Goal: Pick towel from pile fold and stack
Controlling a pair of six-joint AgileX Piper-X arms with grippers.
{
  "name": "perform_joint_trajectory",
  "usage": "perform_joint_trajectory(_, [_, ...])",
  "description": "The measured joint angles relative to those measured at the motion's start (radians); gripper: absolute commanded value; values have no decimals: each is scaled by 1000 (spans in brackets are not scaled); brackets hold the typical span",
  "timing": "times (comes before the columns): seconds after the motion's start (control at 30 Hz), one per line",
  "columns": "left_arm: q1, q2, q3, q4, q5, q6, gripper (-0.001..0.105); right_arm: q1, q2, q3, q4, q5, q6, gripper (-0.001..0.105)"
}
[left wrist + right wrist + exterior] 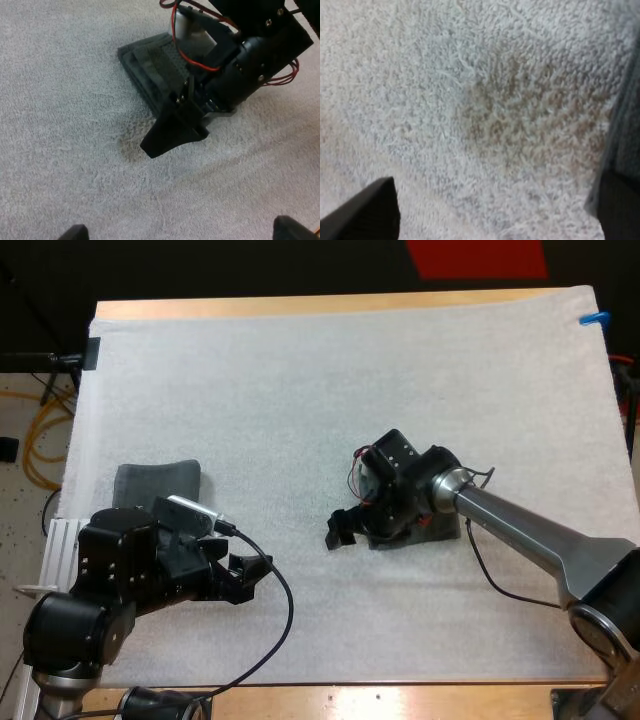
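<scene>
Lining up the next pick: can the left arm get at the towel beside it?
Probably yes: the towel lies close behind the left gripper with nothing on it, and the gripper is open and empty, though it points away from the towel.

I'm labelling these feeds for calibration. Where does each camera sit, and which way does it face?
High: behind both arms, looking forward and down over the white mat; both arms show.
Left wrist: on the left arm, facing the right gripper at the folded towel; left gripper open.
Right wrist: on the right arm, close over the mat; its own fingers apart.
Shared: both wrist views show the mat's brown stain.
</scene>
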Motion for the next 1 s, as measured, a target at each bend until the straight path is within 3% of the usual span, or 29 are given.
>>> perform_joint_trajectory(0.2, [0,0,0,0,0,0,69,0,-34,0,7,8,-20,80])
perform_joint_trajectory(0.47, [0,0,0,-1,0,12,69,0,-263,0,27,21,-97,80])
perform_joint_trajectory(0.73, [0,0,0,-22,-3,14,69,0,-525,0,58,190,-105,80])
perform_joint_trajectory(1.0, [0,0,0,-28,-3,14,69,0,-754,0,212,364,-105,80])
